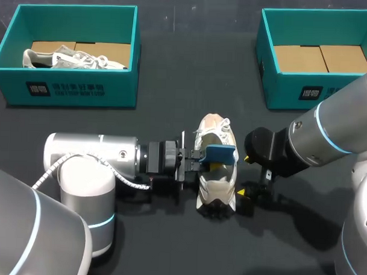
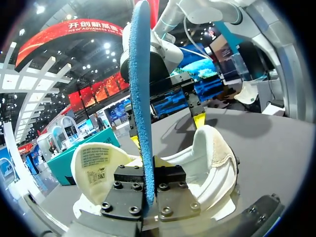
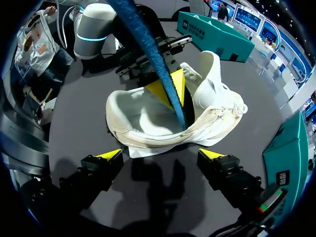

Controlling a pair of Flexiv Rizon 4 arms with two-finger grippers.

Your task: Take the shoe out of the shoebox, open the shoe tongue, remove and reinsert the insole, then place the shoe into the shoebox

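Head view: white shoe (image 1: 215, 175) lies mid-way on the dark surface (image 1: 167, 245), toe toward the far edge. Blue insole (image 1: 220, 154) stands on edge over the shoe's opening, pinched between the fingers of the left hand (image 1: 198, 159), which comes in level from the shoe's left side. Right wrist view: insole's lower end sits inside the shoe. Right hand (image 3: 162, 155) is just beside the shoe's other side, fingers spread, gripping nothing. Left shoebox (image 1: 70, 88) holds a second shoe (image 1: 71, 58); right shoebox (image 1: 318, 88) stands well apart.
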